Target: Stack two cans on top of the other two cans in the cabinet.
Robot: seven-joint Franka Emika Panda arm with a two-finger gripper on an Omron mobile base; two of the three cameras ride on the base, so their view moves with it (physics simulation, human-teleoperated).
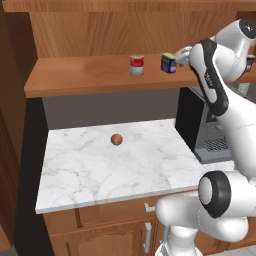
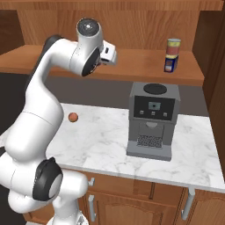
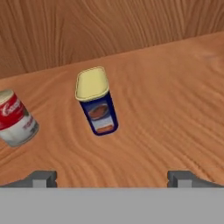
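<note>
Two dark fingertips (image 3: 43, 178) stand far apart at the bottom of the hand view, so the gripper (image 3: 112, 179) is spread wide with nothing between its tips. Just beyond them lies the brown plank shelf (image 3: 175, 109) of the cabinet, with a blue can (image 3: 97, 102) with a yellow top standing upright a little left of the gap between the fingers. To its left, apart from it, stands a red-and-white can (image 3: 15, 118), partly cut by the picture's edge. Behind both rises the wood-grain back panel (image 3: 109, 26). From the left base view, the white arm (image 1: 220, 90) bends up from the lower right and reaches toward the shelf, where the same two cans stand side by side with a gap between them, the red-and-white one on the left and the blue one on the right, close to the arm's end. Below the shelf, a small orange-brown ball (image 1: 116, 139) rests on the white marble counter (image 1: 90, 170), and a dark coffee machine (image 2: 151, 121) stands on the counter farther right. In the right base view, far along the shelf near the cabinet's right wall, a can with a red and yellowish label (image 2: 173, 47) sits stacked on top of a second blue can (image 2: 171, 64).
</note>
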